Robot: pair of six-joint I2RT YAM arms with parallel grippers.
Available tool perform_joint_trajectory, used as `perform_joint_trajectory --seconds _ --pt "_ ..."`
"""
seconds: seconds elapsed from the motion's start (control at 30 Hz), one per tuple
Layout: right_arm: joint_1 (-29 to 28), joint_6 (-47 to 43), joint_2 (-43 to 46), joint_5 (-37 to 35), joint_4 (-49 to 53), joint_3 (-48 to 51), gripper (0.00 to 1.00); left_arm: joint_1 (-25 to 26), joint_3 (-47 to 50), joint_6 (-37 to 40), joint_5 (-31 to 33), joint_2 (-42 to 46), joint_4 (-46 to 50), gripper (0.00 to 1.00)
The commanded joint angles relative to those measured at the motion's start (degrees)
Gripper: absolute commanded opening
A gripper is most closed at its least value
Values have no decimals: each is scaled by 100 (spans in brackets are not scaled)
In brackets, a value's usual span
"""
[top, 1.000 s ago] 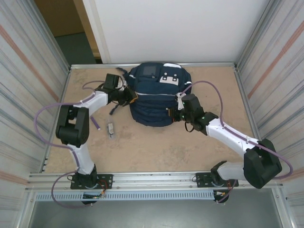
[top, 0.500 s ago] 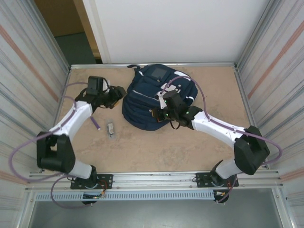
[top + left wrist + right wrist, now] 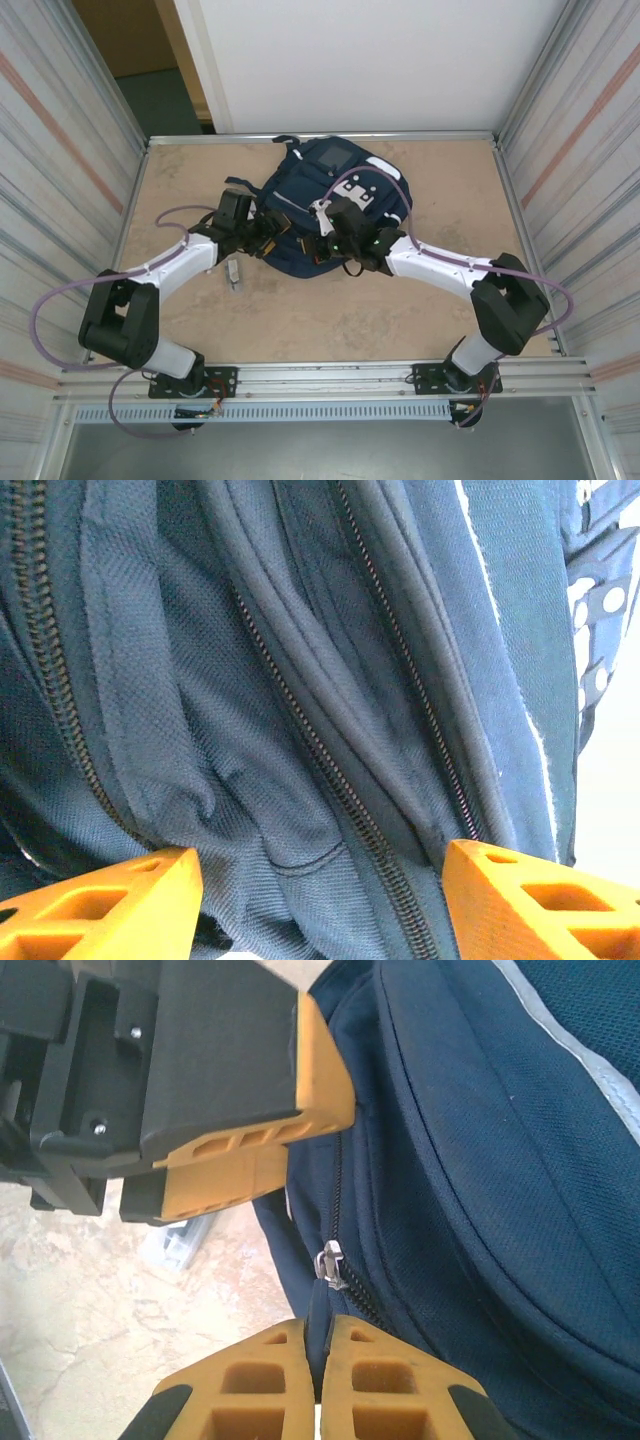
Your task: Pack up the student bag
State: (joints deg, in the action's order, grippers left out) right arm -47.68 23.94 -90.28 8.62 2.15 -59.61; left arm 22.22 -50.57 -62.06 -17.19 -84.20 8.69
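1. Right pincer (image 3: pixel 320 1338) is clenched, its orange fingers (image 3: pixel 255 1370) pressed together on the zipper seam of the student bag (image 3: pixel 480 1160). The metal slider (image 3: pixel 331 1260) sits just beyond the tips.
2. The left pincer (image 3: pixel 320 880) is released. Its fingers (image 3: pixel 110 900) stand wide apart, with folds of navy fabric and zipper tracks between and beyond them, and they grip nothing.
3. Seen from above, the left pincer (image 3: pixel 270 232) and the right pincer (image 3: pixel 322 228) meet just beside each other at the near left side of the student bag (image 3: pixel 300 185).
4. A small grey object (image 3: pixel 233 272) lies on the brown surface (image 3: pixel 455 326) just on the near side of the left forearm, apart from the bag.
5. The bag lies on the surface toward the far middle, turned a little askew. Its white buckle patch (image 3: pixel 357 192) is on top.
6. The square grey panel (image 3: pixel 335 155) is at the bag's far end, close to the surface's far edge.
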Motion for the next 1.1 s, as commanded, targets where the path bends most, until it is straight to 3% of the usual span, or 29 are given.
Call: perform_joint_trajectory --seconds 0.0,0.1,0.33,0.43,0.6,0.77,0.83,1.07 --pt "-253 99 -74 369 -436 -286 0 55 -304 -193 416 -96 -267 60" --pt "-250 198 -95 376 -382 -289 0 158 -445 -17 843 -131 149 49" --pt "28 156 132 438 -190 15 0 106 -120 218 963 -132 -64 1" --pt "296 9 366 575 -31 284 0 -8 -172 466 1047 -75 100 0" --pt "914 -183 887 280 381 893 0 -362 -190 632 650 43 74 0" --pt "1490 -224 1459 -712 497 1607 0 -500 -328 915 94 -55 19 0" --pt "1843 -247 1427 -845 514 1690 0 -370 -422 1179 98 -103 132 0" --pt "3140 -222 556 -192 -298 1676 4 -271 -336 1671 -22 -25 376 0"
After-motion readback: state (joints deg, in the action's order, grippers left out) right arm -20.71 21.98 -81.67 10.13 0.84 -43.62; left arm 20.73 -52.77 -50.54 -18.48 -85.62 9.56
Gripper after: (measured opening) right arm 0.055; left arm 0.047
